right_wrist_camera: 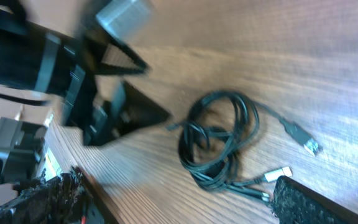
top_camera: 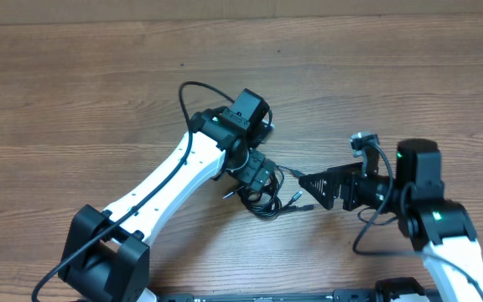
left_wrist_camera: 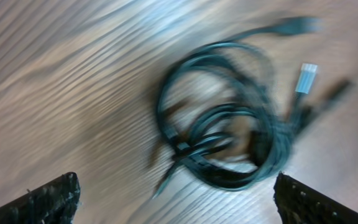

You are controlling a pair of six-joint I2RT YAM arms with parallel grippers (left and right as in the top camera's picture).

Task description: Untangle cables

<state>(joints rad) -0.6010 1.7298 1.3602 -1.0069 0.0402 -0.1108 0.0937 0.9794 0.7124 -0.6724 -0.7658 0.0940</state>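
Brown wood-grain tabletop with a loose coil of thin black cables lying flat near its middle. Left gripper hangs over the coil, jaws wide apart; right gripper beside it, likewise spread, both empty.

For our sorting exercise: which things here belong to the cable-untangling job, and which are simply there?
Job: cables; left gripper, open; right gripper, open.
Not the job: wooden table; arm wiring.
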